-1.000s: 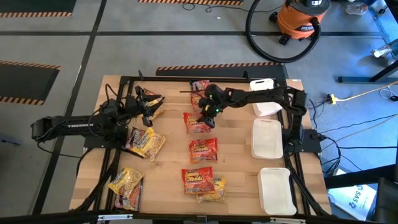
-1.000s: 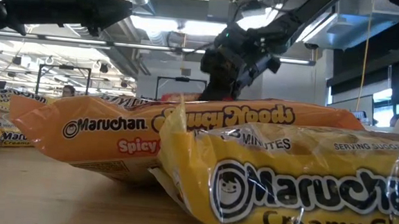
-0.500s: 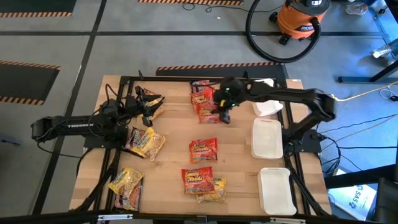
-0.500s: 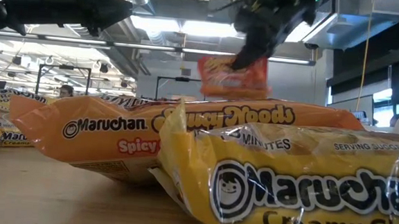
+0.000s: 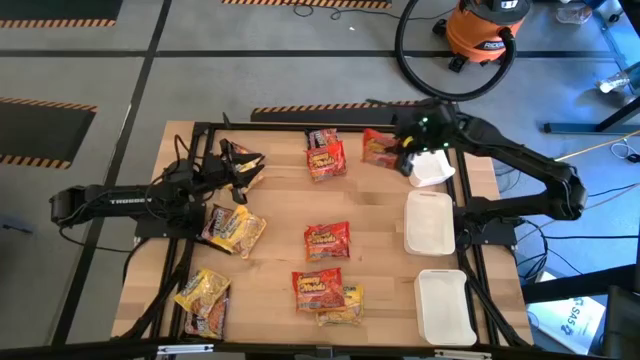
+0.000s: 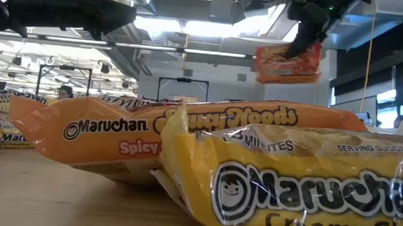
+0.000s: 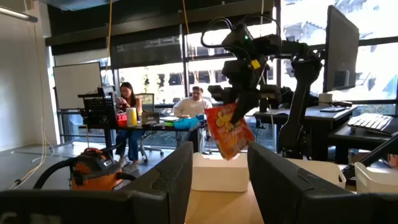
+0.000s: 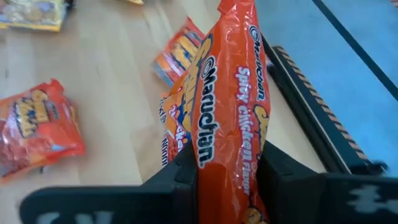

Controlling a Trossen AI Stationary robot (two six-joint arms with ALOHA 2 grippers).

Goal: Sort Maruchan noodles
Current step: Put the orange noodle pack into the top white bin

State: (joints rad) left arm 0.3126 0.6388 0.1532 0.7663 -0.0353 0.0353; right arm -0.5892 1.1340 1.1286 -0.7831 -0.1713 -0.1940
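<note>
Right wrist view: one red packet [image 8: 229, 106], label reading spicy chicken, is pinched edgewise between the right gripper [image 8: 227, 171] fingers, hanging lengthwise so it clears what lies below.

- Location, high view: the same packet [image 5: 380, 148] is held above the table [image 5: 275, 205] at about 1 o'clock, just beside the nearest white tray [image 5: 428, 167]. Judged purpose: carried clear of the loose packets, likely for a handover to the left gripper.
- Trays: three in a column down the 3 o'clock edge; the middle tray [image 5: 428, 222] and the lowest tray [image 5: 445, 305] show nothing inside.
- Loose stock, red: a small pile [image 5: 325, 157] at 12 o'clock; one packet [image 5: 327, 240] at centre; one [image 5: 318, 288] toward 6 o'clock with a yellow packet [image 5: 340, 305] touching it.
- Loose stock, 7 to 9 o'clock: one brown packet [image 5: 232, 228] and yellow ones [image 5: 203, 293], well apart from the trays, still unsorted.
- Left gripper [image 5: 240, 172]: waits at 10 o'clock over a packet there; fingers spread, nothing between them in the left wrist view.
</note>
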